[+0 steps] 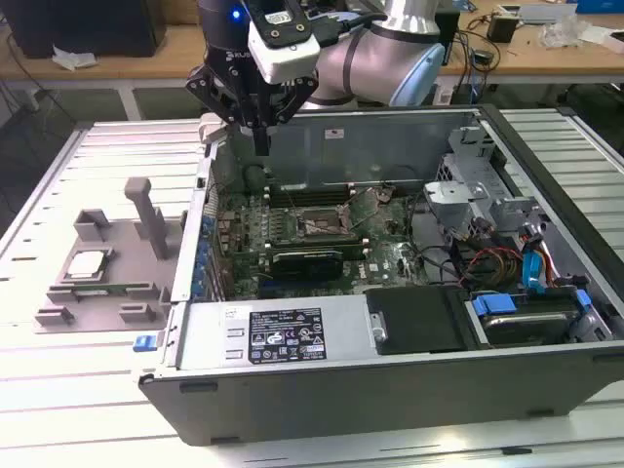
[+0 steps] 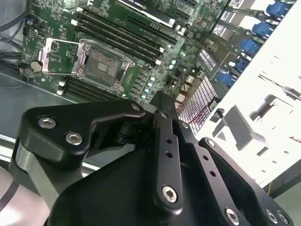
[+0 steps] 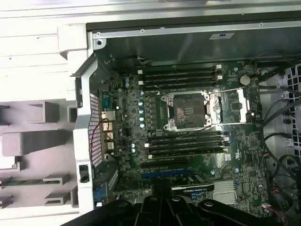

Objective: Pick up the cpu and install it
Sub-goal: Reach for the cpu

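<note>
The cpu, a small silver square, lies on the grey tray at the exterior view's left, outside the open computer case. My gripper hangs above the case's back corner nearest the tray, well away from the cpu and higher than it. Its fingers are shut together with nothing between them. On the green motherboard the socket stands bare with its metal frame lifted, and it appears in both wrist views.
Black memory slots flank the socket. A long black card sits in front of it. Drive bays and blue and red cables crowd the case's right side. The tray has upright posts. A workbench stands behind.
</note>
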